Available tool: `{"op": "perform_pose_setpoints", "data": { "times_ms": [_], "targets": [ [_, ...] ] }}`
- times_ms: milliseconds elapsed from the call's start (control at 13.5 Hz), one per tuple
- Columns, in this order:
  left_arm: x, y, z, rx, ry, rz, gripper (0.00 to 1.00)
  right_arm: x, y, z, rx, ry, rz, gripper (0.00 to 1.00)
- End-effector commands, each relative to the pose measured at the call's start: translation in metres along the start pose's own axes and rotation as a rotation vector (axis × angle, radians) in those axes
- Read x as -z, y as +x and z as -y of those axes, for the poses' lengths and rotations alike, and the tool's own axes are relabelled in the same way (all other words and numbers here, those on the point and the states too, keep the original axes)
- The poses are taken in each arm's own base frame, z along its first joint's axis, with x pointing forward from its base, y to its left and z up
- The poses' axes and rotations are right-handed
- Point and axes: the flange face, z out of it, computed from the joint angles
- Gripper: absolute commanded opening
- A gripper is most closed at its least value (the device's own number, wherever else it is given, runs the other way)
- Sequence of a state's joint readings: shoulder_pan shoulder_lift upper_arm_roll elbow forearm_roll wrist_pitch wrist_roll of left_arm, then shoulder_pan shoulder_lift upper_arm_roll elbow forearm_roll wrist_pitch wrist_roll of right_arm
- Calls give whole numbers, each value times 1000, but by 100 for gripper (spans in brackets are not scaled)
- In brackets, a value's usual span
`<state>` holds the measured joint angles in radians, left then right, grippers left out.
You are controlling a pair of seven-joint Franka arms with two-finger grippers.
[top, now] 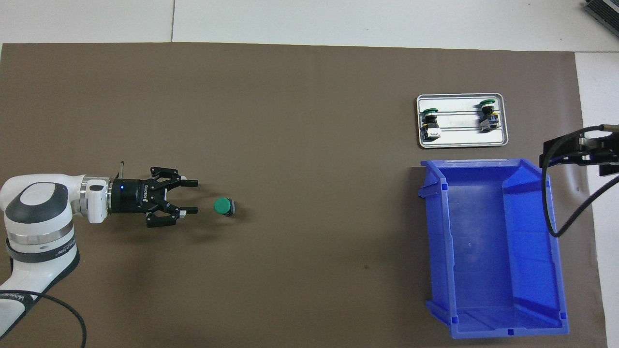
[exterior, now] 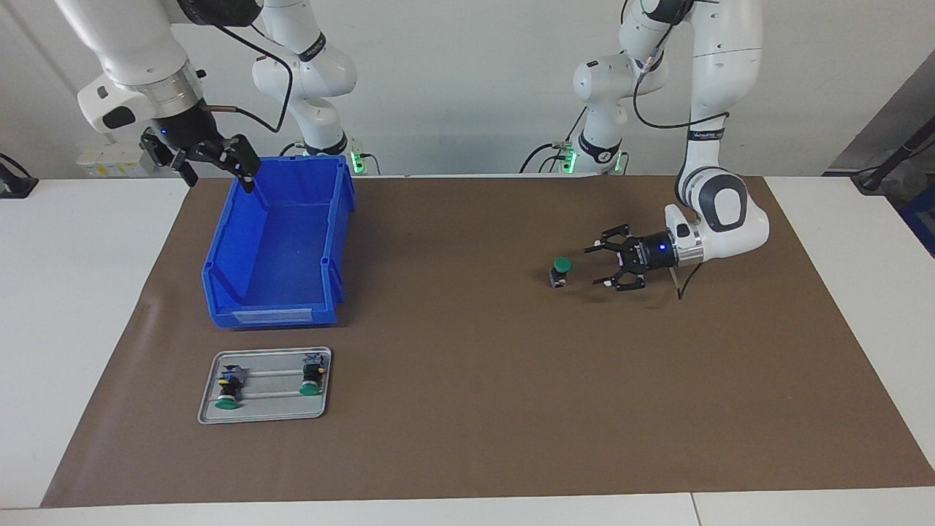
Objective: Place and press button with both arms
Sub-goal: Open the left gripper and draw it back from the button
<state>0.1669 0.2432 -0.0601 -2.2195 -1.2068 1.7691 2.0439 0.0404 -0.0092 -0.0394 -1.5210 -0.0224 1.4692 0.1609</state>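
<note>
The button (exterior: 560, 270) (top: 224, 207) stands upright on the brown mat, green cap up, toward the left arm's end of the table. My left gripper (exterior: 597, 267) (top: 192, 196) lies level just above the mat beside the button, open and a short gap clear of it, with nothing between its fingers. My right gripper (exterior: 208, 162) (top: 575, 151) hangs in the air, open and empty, over the outer wall of the blue bin (exterior: 219, 257) (top: 434, 232), where that arm waits.
A metal tray (exterior: 263, 413) (top: 459, 140) holding two more green-capped switches (exterior: 227, 389) (exterior: 312, 378) lies farther from the robots than the blue bin. White table surface borders the brown mat (exterior: 467, 409) at both ends.
</note>
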Motion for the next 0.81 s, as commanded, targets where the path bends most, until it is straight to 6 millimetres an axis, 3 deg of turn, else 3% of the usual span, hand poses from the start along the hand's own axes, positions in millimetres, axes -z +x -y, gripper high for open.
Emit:
{"op": "perform_pose_setpoints", "data": {
  "times_ms": [0, 222, 444, 741],
  "targets": [
    [17, 18, 3, 32, -9, 71, 73, 0, -4, -2, 24, 22, 11, 100],
    [28, 45, 4, 89, 7, 154, 73, 0, -4, -2, 24, 22, 11, 100],
    [45, 98, -3, 192, 63, 302, 72, 0, -4, -2, 24, 22, 11, 100],
    [46, 154, -25, 281, 142, 416, 72, 0, -4, -2, 24, 22, 11, 100]
  ]
}}
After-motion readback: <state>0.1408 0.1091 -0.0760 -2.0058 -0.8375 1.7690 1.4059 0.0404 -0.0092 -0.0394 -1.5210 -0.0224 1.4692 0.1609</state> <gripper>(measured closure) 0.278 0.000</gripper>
